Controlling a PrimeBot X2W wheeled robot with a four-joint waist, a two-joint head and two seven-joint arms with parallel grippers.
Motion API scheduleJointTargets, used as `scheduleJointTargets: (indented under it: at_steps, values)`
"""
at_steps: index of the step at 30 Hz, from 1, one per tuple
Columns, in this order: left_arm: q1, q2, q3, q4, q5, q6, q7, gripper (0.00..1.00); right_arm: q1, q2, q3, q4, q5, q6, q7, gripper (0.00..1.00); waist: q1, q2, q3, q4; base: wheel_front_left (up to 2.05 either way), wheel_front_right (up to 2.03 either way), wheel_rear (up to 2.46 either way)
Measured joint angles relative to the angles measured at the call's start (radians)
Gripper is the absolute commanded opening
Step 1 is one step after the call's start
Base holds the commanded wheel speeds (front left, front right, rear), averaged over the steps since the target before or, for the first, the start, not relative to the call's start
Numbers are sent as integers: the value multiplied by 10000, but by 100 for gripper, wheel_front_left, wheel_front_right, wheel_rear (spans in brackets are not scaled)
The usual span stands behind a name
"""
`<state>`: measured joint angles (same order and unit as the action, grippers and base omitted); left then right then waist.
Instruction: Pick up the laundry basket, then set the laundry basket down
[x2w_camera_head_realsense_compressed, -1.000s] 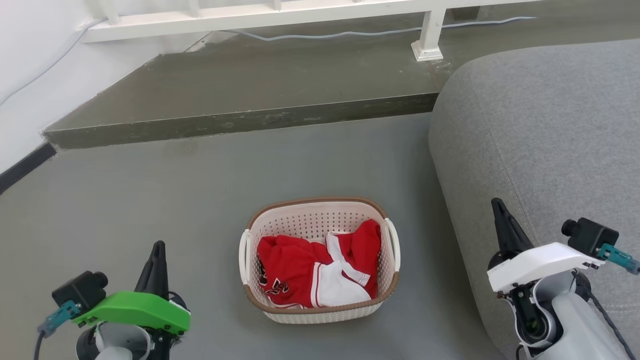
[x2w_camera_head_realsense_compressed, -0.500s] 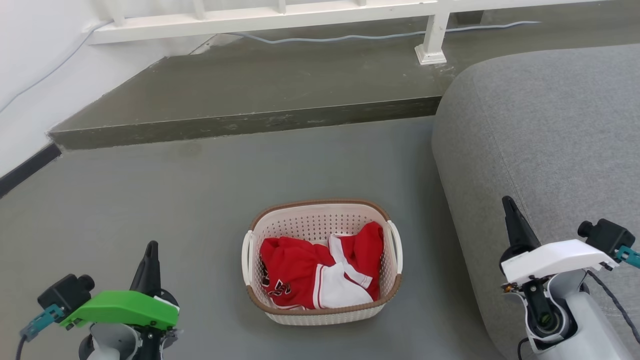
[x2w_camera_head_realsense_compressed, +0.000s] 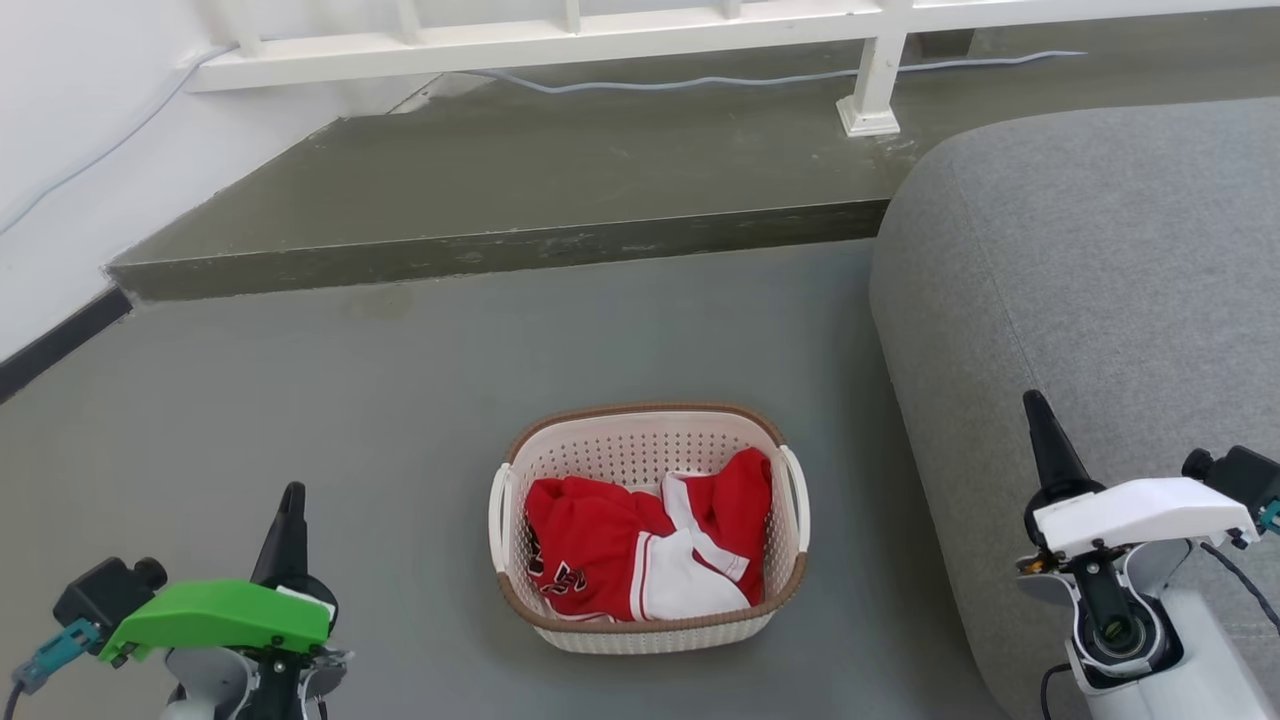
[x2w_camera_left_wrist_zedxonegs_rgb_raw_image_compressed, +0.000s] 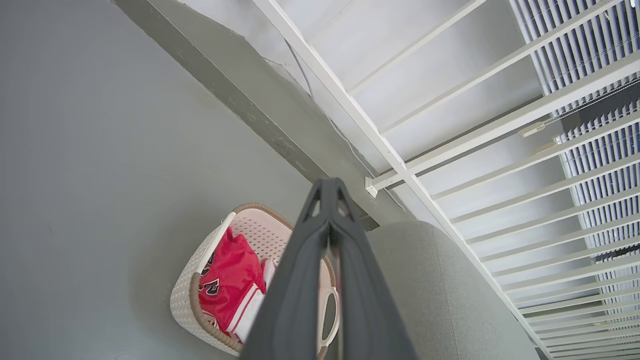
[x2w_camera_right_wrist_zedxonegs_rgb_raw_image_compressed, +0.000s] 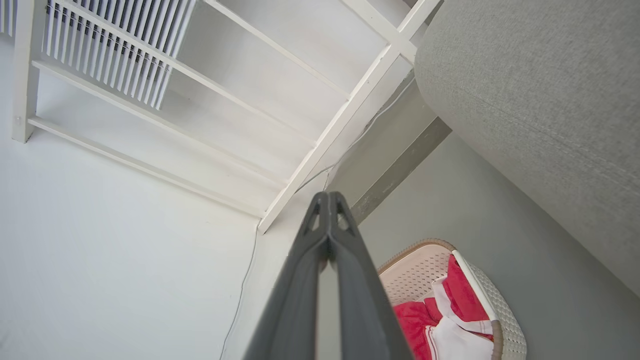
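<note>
The laundry basket (x2w_camera_head_realsense_compressed: 640, 452) stands on the floor (x2w_camera_head_realsense_compressed: 400, 400) beside the sofa (x2w_camera_head_realsense_compressed: 1080, 280), its loop handles (x2w_camera_head_realsense_compressed: 497, 515) facing outward to suit a two-armed hold, while the left gripper (x2w_camera_head_realsense_compressed: 291, 495) and right gripper (x2w_camera_head_realsense_compressed: 1034, 405) flank it well apart, pinched together, empty.

— Lower centre of the head view: what do we make of the laundry basket (x2w_camera_head_realsense_compressed: 640, 450)?
— We read it as smooth cream plastic, perforated, with a brown woven-look rim. The red and white garment (x2w_camera_head_realsense_compressed: 600, 540) inside is soft, creased cloth.
— And at right?
— We see the sofa (x2w_camera_head_realsense_compressed: 1080, 280) in coarse grey woven fabric. The floor (x2w_camera_head_realsense_compressed: 300, 400) looks matt and smooth, the step (x2w_camera_head_realsense_compressed: 500, 245) rough and scuffed at its edge, and the railing (x2w_camera_head_realsense_compressed: 600, 35) at top is painted white.
</note>
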<state>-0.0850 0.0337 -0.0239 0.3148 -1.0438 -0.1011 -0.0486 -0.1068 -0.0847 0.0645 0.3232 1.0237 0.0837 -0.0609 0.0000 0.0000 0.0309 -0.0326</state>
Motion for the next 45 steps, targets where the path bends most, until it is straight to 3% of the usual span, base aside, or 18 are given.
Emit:
scheduleJointTargets:
  at_steps: [45]
  values:
    - [0,-2,955,-290,-4821,-192,1463,0,134,341,-1670,-316,5120,303,1425,0,0,0,-251,290,0,0,0]
